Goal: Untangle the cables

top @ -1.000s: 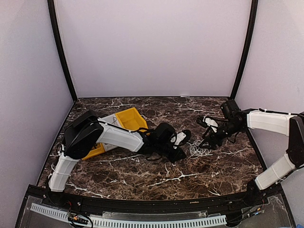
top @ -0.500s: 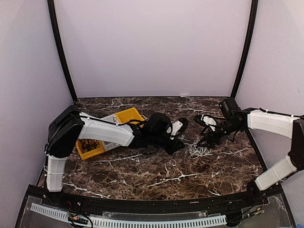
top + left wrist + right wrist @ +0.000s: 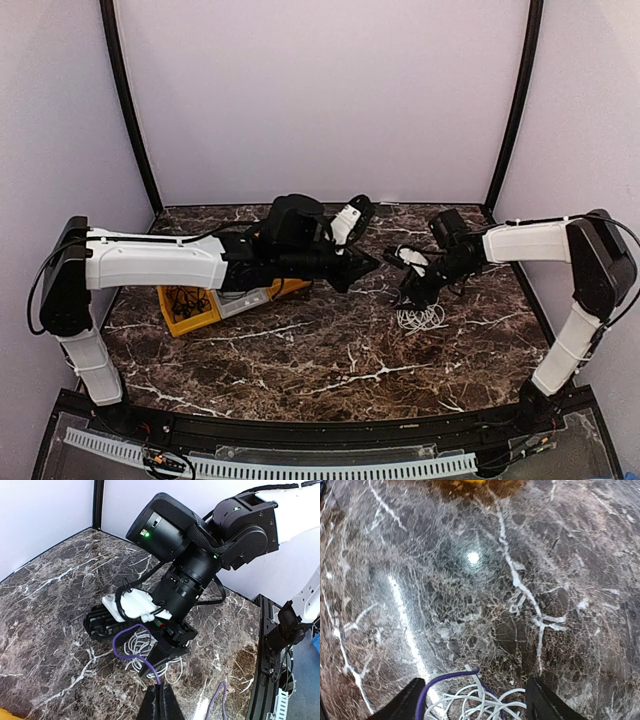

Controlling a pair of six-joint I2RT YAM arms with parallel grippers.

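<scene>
Right of the table's middle, the white cables (image 3: 422,319) lie in a small loose tangle on the dark marble table (image 3: 330,360). A purple cable (image 3: 447,677) arcs over the near side of that heap and threads in among the white loops. Your right gripper (image 3: 475,690) hangs directly above the tangle, pointing down. Its fingers (image 3: 410,702) are spread wide to either side of the white loops and you have nothing gripped there. Your left gripper (image 3: 159,694) sits just to the left of the heap, raised off the table, with its jaws pressed together. In the left wrist view the purple cable runs from the heap up into the closed tips, so you are pinching that strand. A second stretch of purple drops past the left gripper toward the bottom edge of that view. Well apart at the left of the table, partly under your left arm, stands a yellow bin (image 3: 196,328) with black cables (image 3: 185,299) bunched inside it.
</scene>
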